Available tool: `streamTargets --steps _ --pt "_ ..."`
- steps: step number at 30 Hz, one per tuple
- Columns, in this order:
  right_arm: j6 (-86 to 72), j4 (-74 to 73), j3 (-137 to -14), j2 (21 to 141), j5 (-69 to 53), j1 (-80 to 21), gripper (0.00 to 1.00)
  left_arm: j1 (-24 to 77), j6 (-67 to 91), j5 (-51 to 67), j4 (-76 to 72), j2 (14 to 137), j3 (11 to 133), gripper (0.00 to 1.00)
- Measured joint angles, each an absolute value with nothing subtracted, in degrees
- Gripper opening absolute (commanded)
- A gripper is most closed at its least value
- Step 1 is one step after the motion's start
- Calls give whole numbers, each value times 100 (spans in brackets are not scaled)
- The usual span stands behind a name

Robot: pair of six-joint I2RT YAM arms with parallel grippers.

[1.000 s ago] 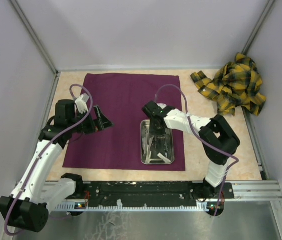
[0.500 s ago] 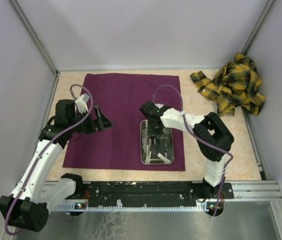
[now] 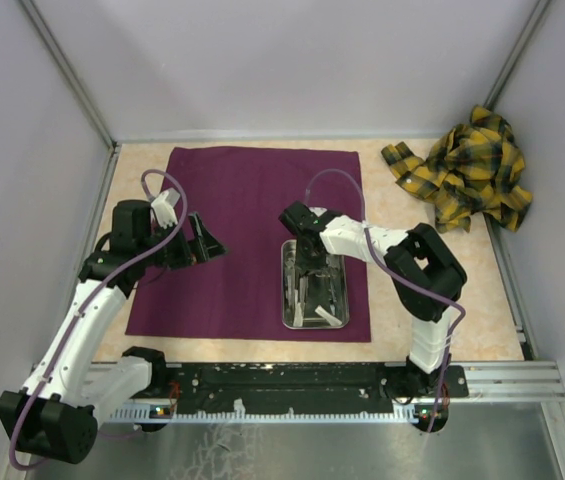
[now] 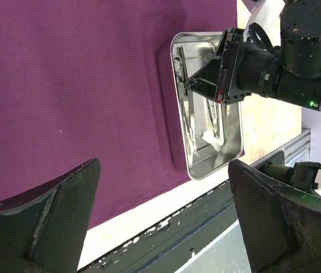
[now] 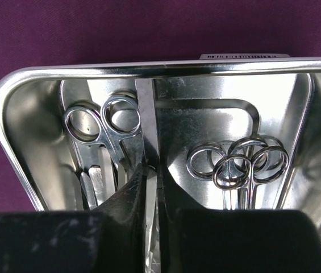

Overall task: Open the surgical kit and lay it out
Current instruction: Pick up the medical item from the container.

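Note:
The dark purple cloth [image 3: 232,200] lies spread flat on the table. The steel tray [image 3: 287,300] sits on its front right part. My right gripper [image 3: 312,268] reaches down into the tray and is shut on a thin flat steel instrument, seemingly forceps [image 5: 146,108], its fingertips [image 5: 151,170] pinching the strip. Scissors [image 5: 100,122] lie to the left of it and more ring-handled instruments [image 5: 240,162] to the right. A small white piece [image 3: 328,316] lies at the tray's near end. My left gripper [image 3: 205,245] is open and empty above the cloth's left part; the tray [image 4: 237,148] shows in its view.
A yellow and black plaid cloth [image 3: 467,170] is bunched at the back right of the table. Grey walls enclose the table on three sides. The metal rail [image 3: 292,380] with the arm bases runs along the near edge.
My right arm's elbow has shifted a little left while its gripper stayed in the tray. The left arm has not moved.

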State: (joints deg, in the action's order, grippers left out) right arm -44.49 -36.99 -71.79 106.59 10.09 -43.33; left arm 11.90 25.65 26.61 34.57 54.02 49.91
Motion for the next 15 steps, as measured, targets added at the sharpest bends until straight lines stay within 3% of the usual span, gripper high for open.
streamTargets --steps 15 --pt "-4412 -3883 -7244 10567 1103 -4333 0 1192 2565 2659 3454 5389 4991 100"
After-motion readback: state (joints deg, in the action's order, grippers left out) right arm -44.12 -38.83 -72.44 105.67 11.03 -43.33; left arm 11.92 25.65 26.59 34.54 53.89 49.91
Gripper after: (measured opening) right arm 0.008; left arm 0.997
